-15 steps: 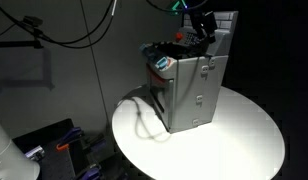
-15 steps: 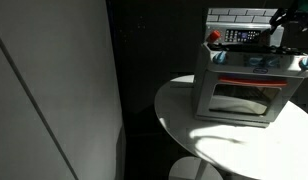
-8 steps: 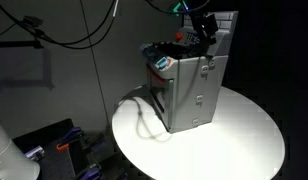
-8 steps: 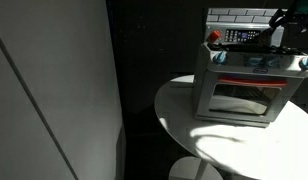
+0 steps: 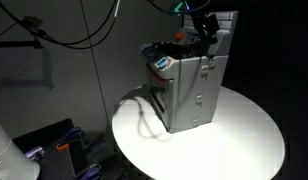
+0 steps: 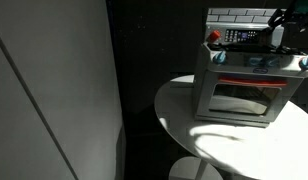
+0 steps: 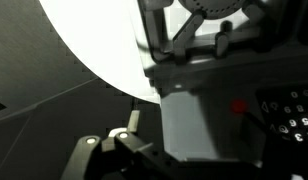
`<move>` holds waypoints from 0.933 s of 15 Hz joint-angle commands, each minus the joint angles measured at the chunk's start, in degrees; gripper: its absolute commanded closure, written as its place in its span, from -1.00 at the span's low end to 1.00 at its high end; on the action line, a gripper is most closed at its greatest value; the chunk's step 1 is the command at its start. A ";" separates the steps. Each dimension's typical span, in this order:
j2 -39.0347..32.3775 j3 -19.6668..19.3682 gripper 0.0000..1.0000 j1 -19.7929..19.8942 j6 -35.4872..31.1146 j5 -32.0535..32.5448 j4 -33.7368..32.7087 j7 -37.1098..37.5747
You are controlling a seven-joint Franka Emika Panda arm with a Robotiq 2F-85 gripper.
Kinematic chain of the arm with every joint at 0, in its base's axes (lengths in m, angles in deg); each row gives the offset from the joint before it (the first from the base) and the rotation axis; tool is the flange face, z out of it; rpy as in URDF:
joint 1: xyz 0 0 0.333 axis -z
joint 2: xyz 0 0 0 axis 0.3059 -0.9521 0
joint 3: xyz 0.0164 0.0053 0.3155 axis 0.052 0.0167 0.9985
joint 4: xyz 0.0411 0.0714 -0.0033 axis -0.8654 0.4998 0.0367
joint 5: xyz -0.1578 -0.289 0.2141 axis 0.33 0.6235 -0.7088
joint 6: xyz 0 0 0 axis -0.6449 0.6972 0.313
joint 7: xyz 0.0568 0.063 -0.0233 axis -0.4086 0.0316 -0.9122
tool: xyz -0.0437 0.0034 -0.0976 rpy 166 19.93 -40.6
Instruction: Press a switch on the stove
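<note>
One stove (image 5: 197,95) on the round table (image 5: 244,138) sits just beneath the fingers (image 5: 205,34), which are fully open.

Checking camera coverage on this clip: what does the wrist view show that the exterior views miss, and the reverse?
Only the wrist view: the white markings on the dark control panel, close up. Only the exterior views: the front oven door, the white tiled back panel, and the black gripper seen from outside. Shared: the small grey boxy toy stove and the round white table.
</note>
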 commanded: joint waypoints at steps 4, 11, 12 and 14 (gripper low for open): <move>-1.80 -0.90 -1.00 -0.87 1.16 0.52 -3.16 1.10; -2.25 -0.83 -1.00 -1.01 1.41 0.17 -3.53 0.93; -2.30 -0.83 -1.00 -1.03 1.41 0.13 -3.55 0.89; -2.38 -0.81 -1.00 -1.05 1.44 0.05 -3.62 0.84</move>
